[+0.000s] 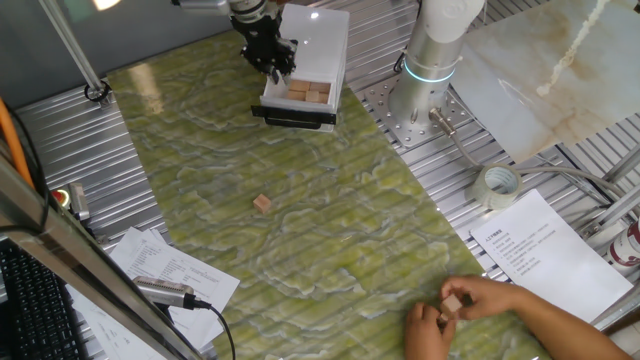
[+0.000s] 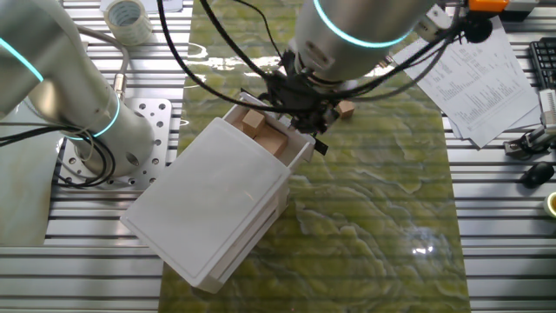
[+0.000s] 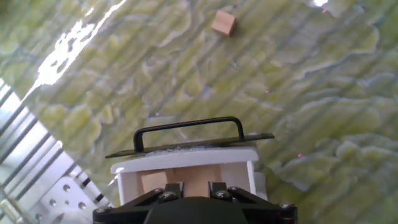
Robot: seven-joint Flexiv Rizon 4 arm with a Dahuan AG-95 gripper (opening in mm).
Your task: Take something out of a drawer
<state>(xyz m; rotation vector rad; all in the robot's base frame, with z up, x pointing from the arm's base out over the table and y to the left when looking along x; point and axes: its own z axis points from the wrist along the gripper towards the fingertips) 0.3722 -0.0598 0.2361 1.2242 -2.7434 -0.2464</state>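
The gripper (image 1: 272, 62) hangs over the open drawer (image 1: 300, 103), its black fingers pointing down toward the rear part of the tray. The jaws stand slightly open and hold nothing: the hand view shows a gap between their dark tips at the bottom edge.

Just below and ahead of the jaws, several tan blocks (image 1: 309, 92) lie in the drawer; in the hand view two of them (image 3: 186, 180) sit side by side right in front of the gripper, against the tray's white front wall. Beyond them is the black handle (image 3: 189, 132), arching over the drawer's front.

The drawer is pulled out of the white box (image 2: 213, 204), which lies behind the jaws.

Farther out past the handle, a single block (image 3: 223, 23) rests alone on the green marbled mat (image 1: 330, 230), well apart from the drawer.

At the mat's far end from the jaws, a person's hands (image 1: 455, 310) hold another block (image 1: 453, 303).
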